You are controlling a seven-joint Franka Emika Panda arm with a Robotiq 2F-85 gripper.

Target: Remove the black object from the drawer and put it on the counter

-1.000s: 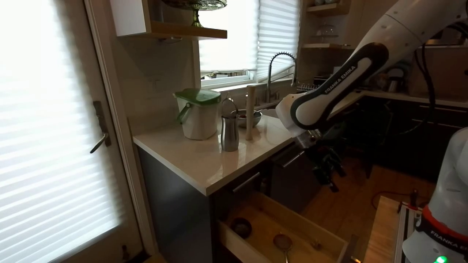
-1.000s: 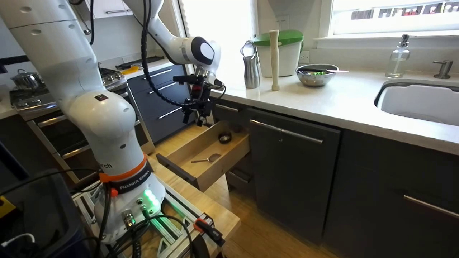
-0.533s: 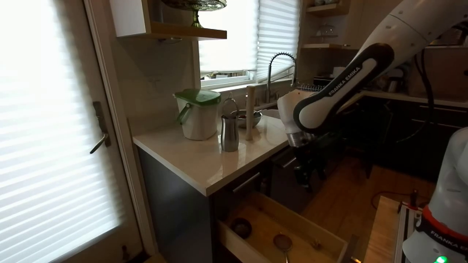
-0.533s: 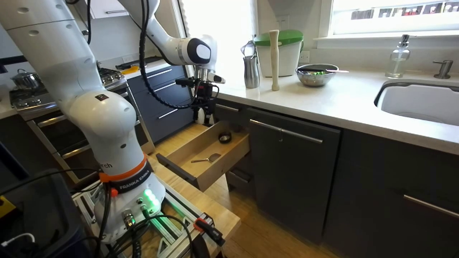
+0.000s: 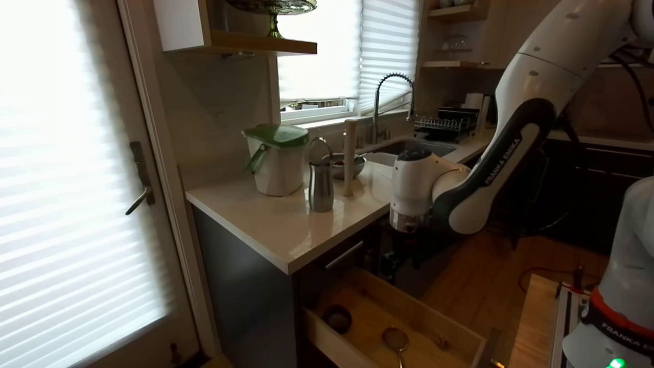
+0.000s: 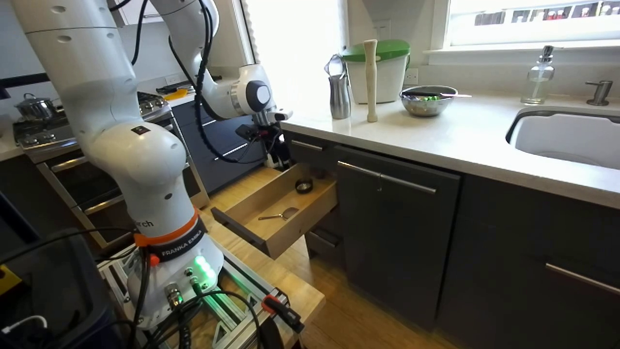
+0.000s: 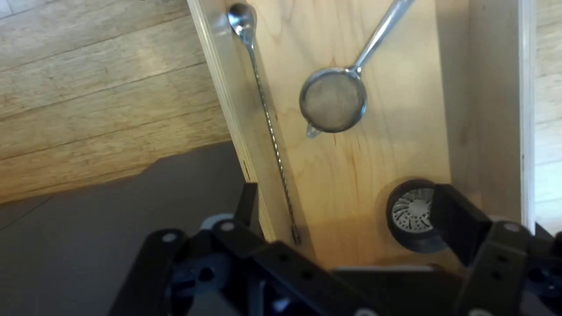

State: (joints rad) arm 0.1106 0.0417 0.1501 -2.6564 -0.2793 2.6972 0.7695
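The black object (image 7: 408, 215) is a small round black item with a silver slotted plate on top. It lies in the drawer (image 7: 527, 109), towards its cabinet end, and shows in both exterior views (image 5: 337, 319) (image 6: 303, 186). The drawer is pulled out, light wood inside with a dark front; its side wall shows in an exterior view (image 6: 295, 237). My gripper (image 7: 346, 191) is open and empty above the drawer. Its right finger covers part of the black object in the wrist view. The gripper is dark in both exterior views (image 5: 402, 268) (image 6: 280, 162). The pale counter (image 5: 245, 209) is above the drawer.
A small strainer (image 7: 333, 100) and a long twisted spoon (image 7: 272, 127) lie in the drawer. On the counter stand a green-lidded bin (image 6: 378, 80), a metal cup (image 6: 340, 97), a wooden stick (image 6: 371, 80) and a metal bowl (image 6: 426, 106). The counter edge overhangs near my arm.
My arm has come lower, and the gripper has moved from beyond the drawer's side towards the drawer and the cabinet front. The objects in the drawer and on the counter have not moved.
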